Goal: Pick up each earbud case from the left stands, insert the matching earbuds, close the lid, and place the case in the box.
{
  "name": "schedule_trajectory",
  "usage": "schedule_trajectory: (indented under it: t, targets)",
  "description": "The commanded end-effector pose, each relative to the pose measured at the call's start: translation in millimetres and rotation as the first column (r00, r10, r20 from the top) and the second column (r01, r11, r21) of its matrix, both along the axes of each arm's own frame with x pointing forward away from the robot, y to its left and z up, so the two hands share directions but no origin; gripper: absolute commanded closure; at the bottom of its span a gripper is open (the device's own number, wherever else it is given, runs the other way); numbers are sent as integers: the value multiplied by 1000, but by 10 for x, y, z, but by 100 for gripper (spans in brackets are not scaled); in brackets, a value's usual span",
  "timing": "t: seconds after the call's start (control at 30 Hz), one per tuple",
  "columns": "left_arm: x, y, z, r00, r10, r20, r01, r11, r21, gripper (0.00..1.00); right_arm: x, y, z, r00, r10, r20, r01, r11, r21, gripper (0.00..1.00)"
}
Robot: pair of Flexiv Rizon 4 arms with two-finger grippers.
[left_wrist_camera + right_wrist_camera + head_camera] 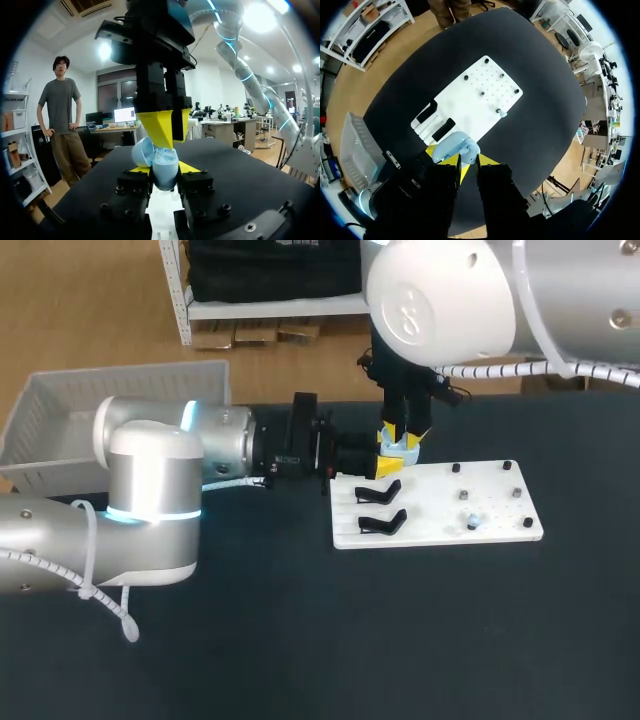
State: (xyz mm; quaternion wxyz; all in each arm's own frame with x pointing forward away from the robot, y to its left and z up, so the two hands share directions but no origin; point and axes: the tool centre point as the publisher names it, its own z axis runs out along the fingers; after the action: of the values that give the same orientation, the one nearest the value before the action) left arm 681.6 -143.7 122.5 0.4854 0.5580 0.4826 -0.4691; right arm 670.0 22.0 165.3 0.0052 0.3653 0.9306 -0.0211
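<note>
While held aloft, pale-blue case, perhaps open

Bright even overhead light (glare on right arm), soft shadows

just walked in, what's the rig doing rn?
The left gripper is shut on a light blue earbud case, holding it at the edge of the white board. The case lid looks open. The right gripper hangs right over the case; I cannot tell if it carries an earbud. Both black stands are empty. A small pale piece, probably an earbud, sits on the board. The case is not yet in the white basket.
</note>
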Motion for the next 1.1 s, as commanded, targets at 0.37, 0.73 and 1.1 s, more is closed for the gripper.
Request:
schedule_trajectory:
  t: [0.37, 0.73, 1.1]
  targets:
    - [-6, 4, -10, 1000, 8, 4, -8, 1000, -5, 100, -78, -39, 112, 1000, -19, 10, 18, 1000, 25, 58]
    - [-6, 4, -10, 1000, 8, 4, -8, 1000, -5, 100, -438, -397, 327, 991, 84, 101, -102, 978, 184, 73]
    - [-6, 4, -10, 1000, 8, 4, -8, 1000, -5, 100, -682, -739, 82, 947, 277, 160, -302, 940, 160, 67]
